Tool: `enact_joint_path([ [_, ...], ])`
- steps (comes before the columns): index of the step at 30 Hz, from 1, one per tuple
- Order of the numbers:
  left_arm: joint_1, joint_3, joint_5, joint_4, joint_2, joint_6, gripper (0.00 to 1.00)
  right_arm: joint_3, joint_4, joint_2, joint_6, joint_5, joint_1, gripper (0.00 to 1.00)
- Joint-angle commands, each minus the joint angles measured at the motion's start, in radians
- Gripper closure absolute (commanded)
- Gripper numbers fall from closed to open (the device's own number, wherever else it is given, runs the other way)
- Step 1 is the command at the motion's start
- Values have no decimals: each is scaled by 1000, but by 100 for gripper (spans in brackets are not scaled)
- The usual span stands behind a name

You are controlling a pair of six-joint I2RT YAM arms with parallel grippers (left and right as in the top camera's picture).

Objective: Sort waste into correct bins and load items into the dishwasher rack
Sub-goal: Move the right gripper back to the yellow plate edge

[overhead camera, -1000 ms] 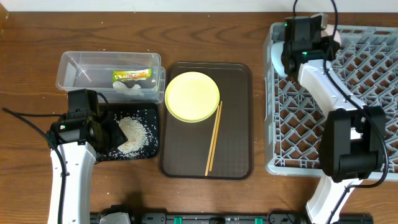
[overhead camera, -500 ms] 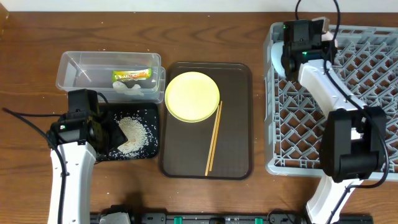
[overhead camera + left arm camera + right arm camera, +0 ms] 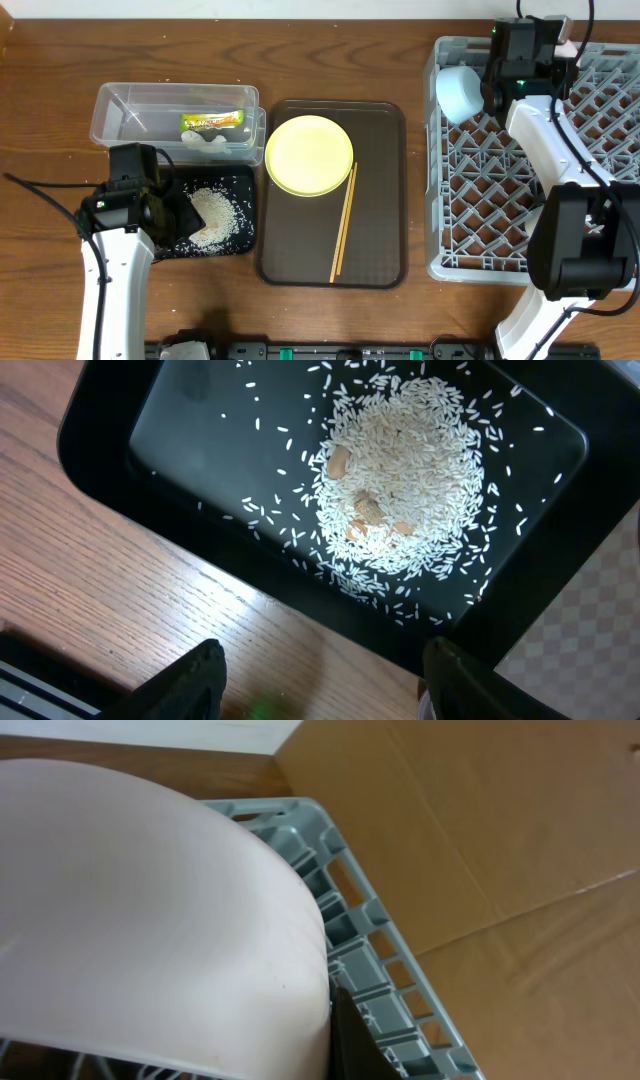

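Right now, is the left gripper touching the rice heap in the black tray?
Apart. The left wrist view shows the left gripper open, its fingers low in frame, clear of the rice heap.

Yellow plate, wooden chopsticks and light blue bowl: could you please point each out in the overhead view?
Yellow plate (image 3: 309, 155): overhead view, middle of its face.
Wooden chopsticks (image 3: 343, 222): overhead view, halfway along the pair.
Light blue bowl (image 3: 458, 93): overhead view, its rounded outer side.
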Motion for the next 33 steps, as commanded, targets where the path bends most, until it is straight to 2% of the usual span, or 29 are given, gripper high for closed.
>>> enact_joint_path([
  [1, 6, 6, -8, -6, -3, -9, 34, 4, 11, -34, 5, 48, -13, 99],
  [23, 6, 6, -8, -6, -3, -9, 34, 3, 19, 65, 42, 13, 8, 99],
  [29, 6, 6, -8, -6, -3, -9, 34, 2, -32, 81, 78, 11, 23, 99],
  [33, 6, 6, -8, -6, -3, -9, 34, 2, -126, 80, 101, -101, 27, 99],
])
